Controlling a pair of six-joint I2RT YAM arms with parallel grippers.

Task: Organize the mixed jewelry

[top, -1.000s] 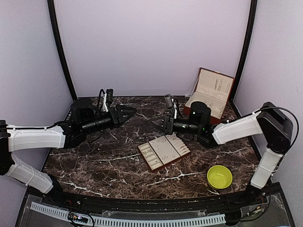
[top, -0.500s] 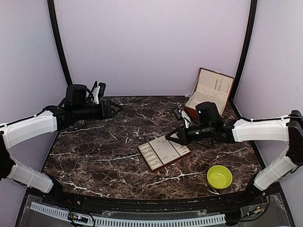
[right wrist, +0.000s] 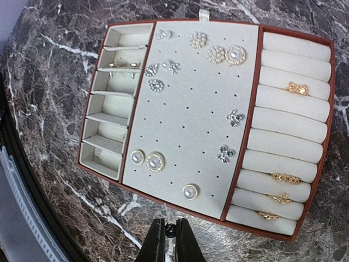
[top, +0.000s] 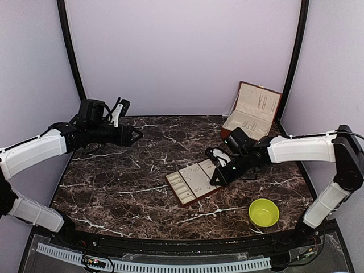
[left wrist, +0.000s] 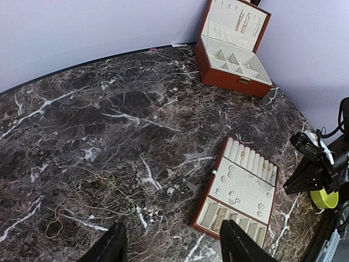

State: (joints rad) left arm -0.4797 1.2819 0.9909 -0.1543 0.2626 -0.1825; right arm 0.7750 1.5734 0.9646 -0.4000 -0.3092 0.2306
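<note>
Black left hand (left wrist: 172, 241) spread; right hand (right wrist: 169, 236) pinched.

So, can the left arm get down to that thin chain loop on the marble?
Probably yes: the left gripper is open, the chain loop lies on bare marble close below it, and the tray sits well aside.

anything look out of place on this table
Yes: a thin chain loop and another fine chain lie loose on the marble table, far from the tray where studs and rings sit.
</note>
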